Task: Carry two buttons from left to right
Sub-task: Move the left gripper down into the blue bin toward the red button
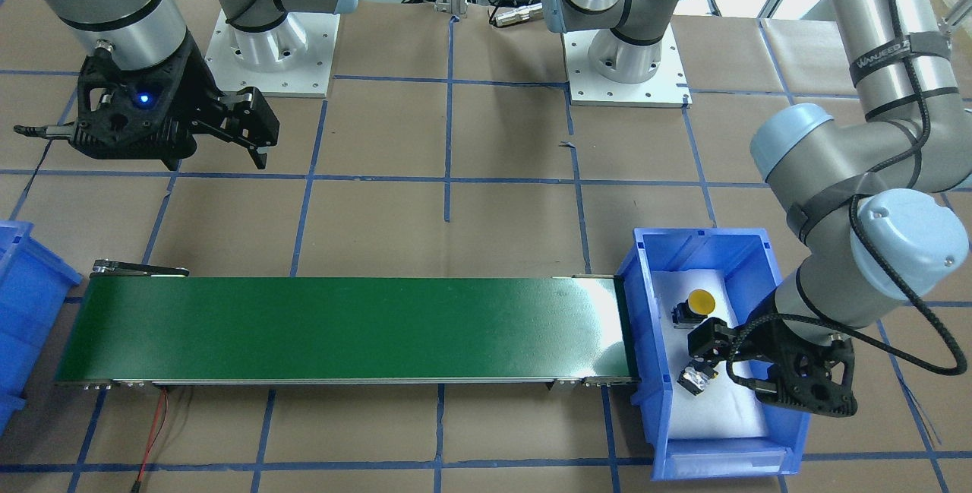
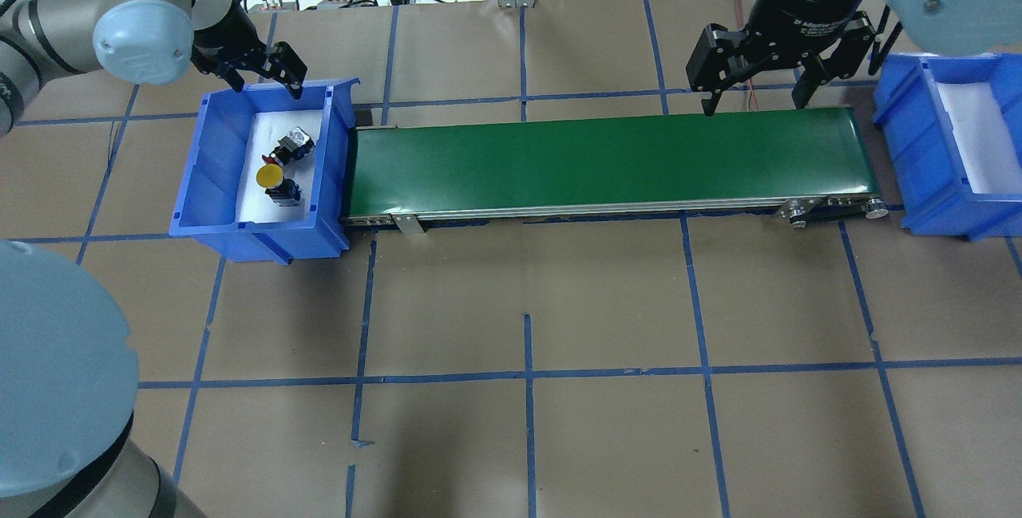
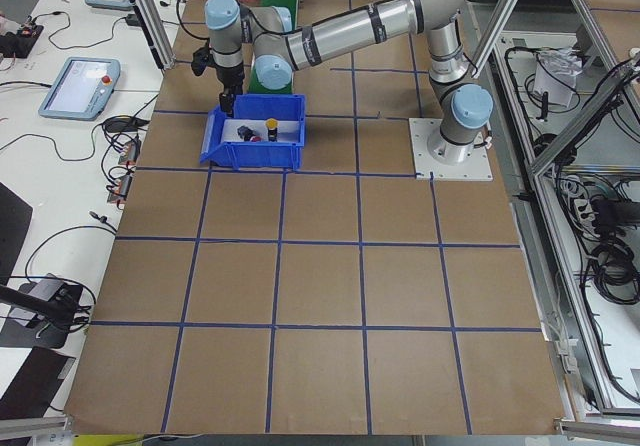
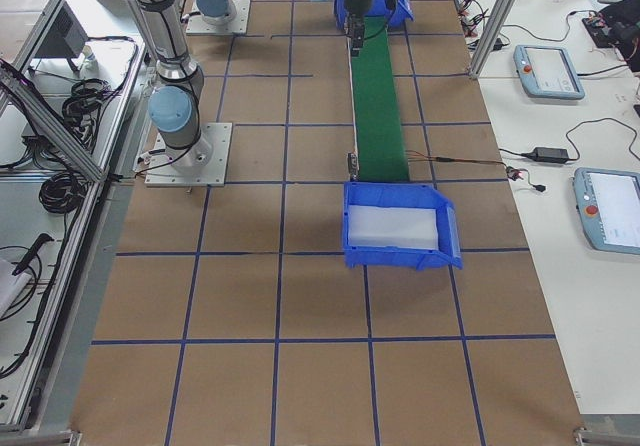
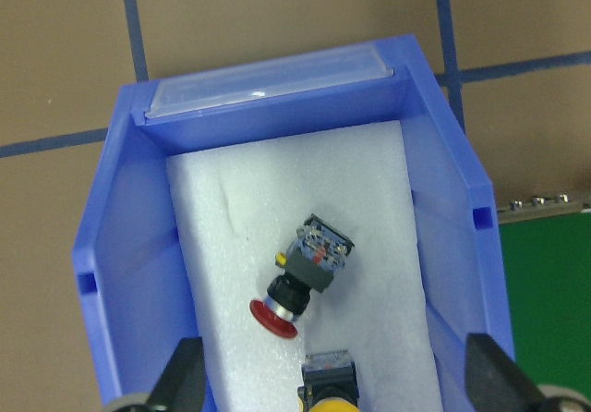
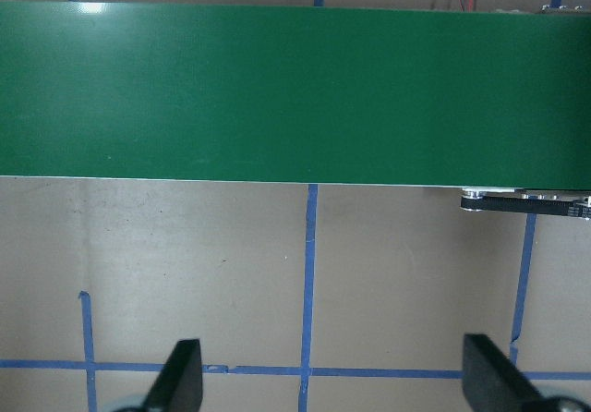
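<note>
Counter (image 2: 607,302): brown paper with a blue tape grid. The green conveyor belt (image 2: 607,159) runs from 9 to 3 o'clock across the overhead view, with nothing on it. The blue left bin (image 2: 209,175) sits at the belt's 9 o'clock end. The blue right bin (image 2: 910,159) sits at the 3 o'clock end, and only white padding shows inside it.

My left gripper (image 2: 269,87) hangs over the left bin's 12 o'clock rim, jaws spread and empty. My right gripper (image 2: 752,99) hangs by the belt's 12 o'clock edge near its 3 o'clock end, jaws likewise spread and empty.

Both buttons lie on the foam (image 5: 222,209) in the left bin; neither is delivered yet. In the wrist view the red-capped button (image 5: 300,283) lies on its side, cap toward 7 o'clock and silver end toward 1. The yellow-capped button (image 2: 270,177) is just beside it at 6 o'clock, cut off by the frame edge.

Step in hand, as I read it: the first pick. The red one looks the easier take. My jaws close along 9–3 and its axis is slanted, so I should turn the wrist until they cross the black collar squarely, centre, then drop straight. Risk: clipping the yellow cap or the bin wall.
</note>
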Motion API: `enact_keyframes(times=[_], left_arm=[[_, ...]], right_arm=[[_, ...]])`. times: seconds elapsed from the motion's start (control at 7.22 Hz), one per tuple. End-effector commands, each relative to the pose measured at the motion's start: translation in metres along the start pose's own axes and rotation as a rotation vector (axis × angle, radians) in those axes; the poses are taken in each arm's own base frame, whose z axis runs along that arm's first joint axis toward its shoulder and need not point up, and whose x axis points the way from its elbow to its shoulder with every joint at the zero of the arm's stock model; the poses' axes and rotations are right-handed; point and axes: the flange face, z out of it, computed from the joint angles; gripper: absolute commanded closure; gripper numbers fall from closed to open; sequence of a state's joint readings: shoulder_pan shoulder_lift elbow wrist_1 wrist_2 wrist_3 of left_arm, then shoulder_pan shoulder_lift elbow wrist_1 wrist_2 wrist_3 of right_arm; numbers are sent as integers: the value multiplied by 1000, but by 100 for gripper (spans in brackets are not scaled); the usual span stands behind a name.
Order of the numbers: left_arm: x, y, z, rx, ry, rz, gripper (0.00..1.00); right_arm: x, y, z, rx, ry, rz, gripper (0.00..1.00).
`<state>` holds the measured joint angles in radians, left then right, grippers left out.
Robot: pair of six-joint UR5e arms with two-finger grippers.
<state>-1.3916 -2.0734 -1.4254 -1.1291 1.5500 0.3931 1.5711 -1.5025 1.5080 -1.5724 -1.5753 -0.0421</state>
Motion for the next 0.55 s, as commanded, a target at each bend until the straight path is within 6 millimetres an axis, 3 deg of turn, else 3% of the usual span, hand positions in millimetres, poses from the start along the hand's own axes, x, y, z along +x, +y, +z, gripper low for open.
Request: enact_keyframes(times=[0.0,0.14,0.42], left_arm=[[-2,-2,25,-10,7,44,0],[-4,1,33,-23,12,40,0],[-26,10,39,-25,42,3,0]], right_arm=[[1,-3,1,5,11,-10,0],[1,-2,3,2,11,-7,0],[2,-2,4,-3,11,-8,0]])
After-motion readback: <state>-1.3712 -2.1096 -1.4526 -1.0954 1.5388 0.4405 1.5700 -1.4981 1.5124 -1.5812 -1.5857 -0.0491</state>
